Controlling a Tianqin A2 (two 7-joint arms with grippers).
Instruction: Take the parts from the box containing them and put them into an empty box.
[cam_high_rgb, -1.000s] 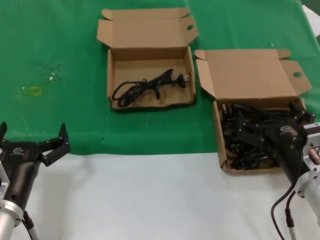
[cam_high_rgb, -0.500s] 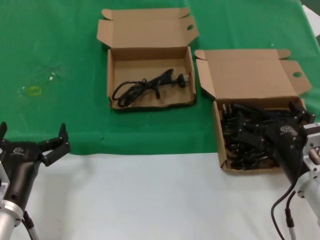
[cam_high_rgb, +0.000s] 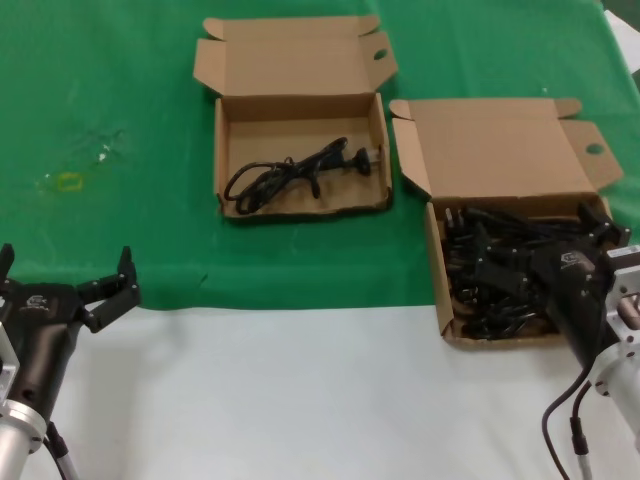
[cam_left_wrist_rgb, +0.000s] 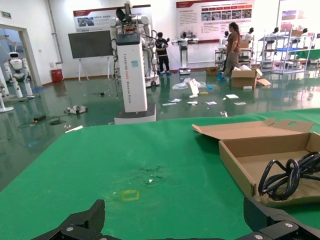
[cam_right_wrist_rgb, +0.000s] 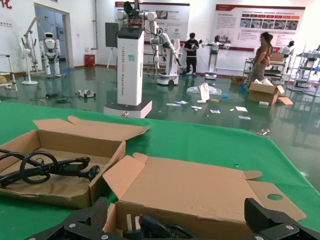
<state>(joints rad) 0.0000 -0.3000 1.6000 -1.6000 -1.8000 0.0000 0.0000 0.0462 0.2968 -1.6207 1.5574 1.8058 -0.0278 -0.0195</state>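
The larger cardboard box (cam_high_rgb: 505, 140) stands at the right, lid open, with a pile of black power cords (cam_high_rgb: 478, 292) inside. My right gripper (cam_high_rgb: 540, 235) is open and hangs over this pile, holding nothing. In the right wrist view my right gripper (cam_right_wrist_rgb: 176, 214) spans the box's lid (cam_right_wrist_rgb: 200, 192), with a plug (cam_right_wrist_rgb: 141, 228) just below it. The smaller shallow box (cam_high_rgb: 300, 205) at the centre holds one looped cord (cam_high_rgb: 300, 172). My left gripper (cam_high_rgb: 65, 272) is open and empty at the near left, over the cloth's edge.
A green cloth (cam_high_rgb: 120, 90) covers the far part of the table; the near part is bare white (cam_high_rgb: 300, 400). A small yellow mark (cam_high_rgb: 70, 181) lies on the cloth at the left. The two boxes stand close together.
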